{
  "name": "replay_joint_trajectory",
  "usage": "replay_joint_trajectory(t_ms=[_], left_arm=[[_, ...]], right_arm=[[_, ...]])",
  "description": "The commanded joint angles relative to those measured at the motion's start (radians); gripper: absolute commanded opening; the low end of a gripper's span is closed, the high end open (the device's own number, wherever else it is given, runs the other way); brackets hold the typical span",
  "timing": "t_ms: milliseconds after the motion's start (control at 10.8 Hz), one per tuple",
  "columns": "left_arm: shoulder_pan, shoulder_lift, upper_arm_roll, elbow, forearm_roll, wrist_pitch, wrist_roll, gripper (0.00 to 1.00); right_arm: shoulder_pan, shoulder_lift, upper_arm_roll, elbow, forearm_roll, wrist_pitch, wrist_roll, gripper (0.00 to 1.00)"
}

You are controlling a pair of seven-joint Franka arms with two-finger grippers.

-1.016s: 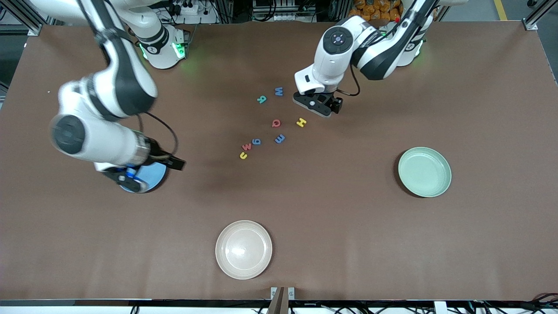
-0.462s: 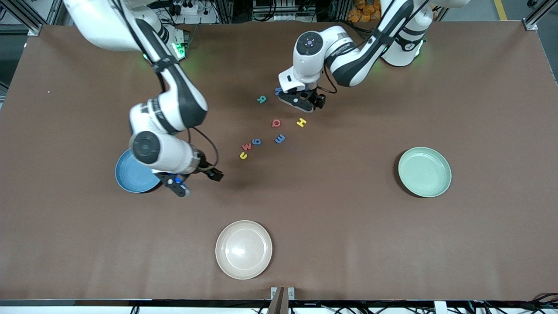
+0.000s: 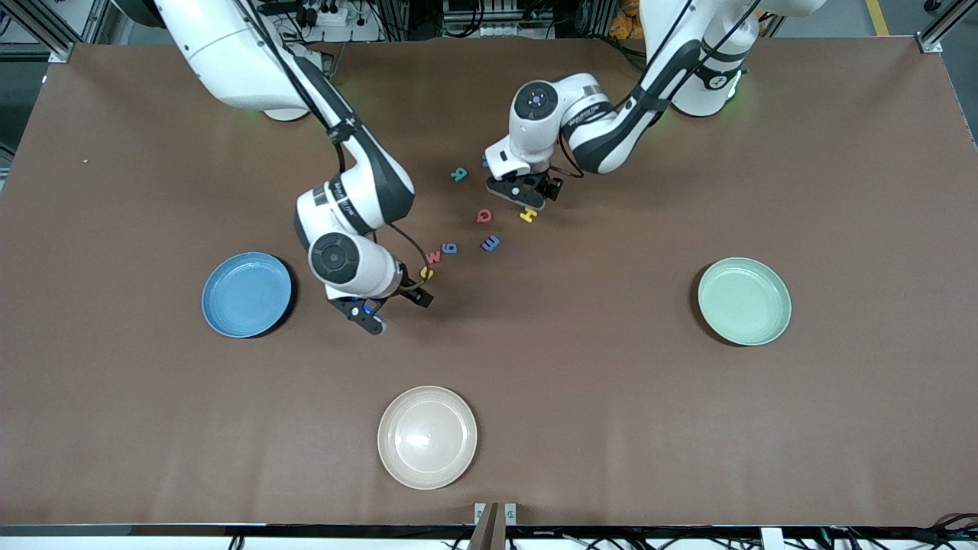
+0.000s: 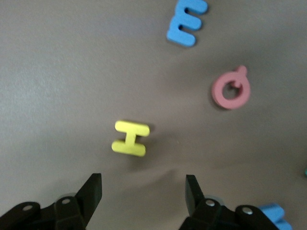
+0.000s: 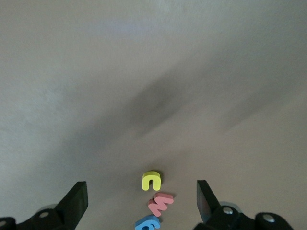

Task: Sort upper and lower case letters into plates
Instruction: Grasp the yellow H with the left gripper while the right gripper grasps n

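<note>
Left end effector [image 4: 143,191] open over yellow H [image 4: 130,138], right end effector [image 5: 142,201] open near yellow n [image 5: 151,180]

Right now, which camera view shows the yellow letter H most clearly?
The left wrist view shows the yellow H best: it lies flat and whole on the brown table, just ahead of the open left pincer. In the front view the H is tiny, right beside that pincer. The right wrist view does not show it.
</note>
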Motion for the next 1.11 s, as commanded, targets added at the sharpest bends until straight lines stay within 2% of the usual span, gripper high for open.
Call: replay_joint_trajectory(t_ms=[0, 185, 277, 1016], left_arm=[[-0.034, 0.039, 0.046, 0.029, 0.07, 0.032, -0.051, 0.75], [-0.039, 0.048, 0.052, 0.03, 0.078, 0.037, -0.06, 0.75], [-0.04, 0.054, 0.054, 0.03, 0.083, 0.04, -0.06, 0.72], [-0.063, 0.099, 0.086, 0.044, 0.129, 0.063, -0.084, 0.65]], right_arm=[[0.031, -0.025, -0.004, -0.071, -0.036, 0.076, 0.021, 1.0], [0.045, -0.028, -0.004, -0.141, -0.061, 0.185, 0.021, 1.0], [0.049, -0.028, -0.004, -0.164, -0.061, 0.215, 0.021, 1.0], [0.079, -0.01, -0.002, -0.23, -0.059, 0.322, 0.027, 1.0]])
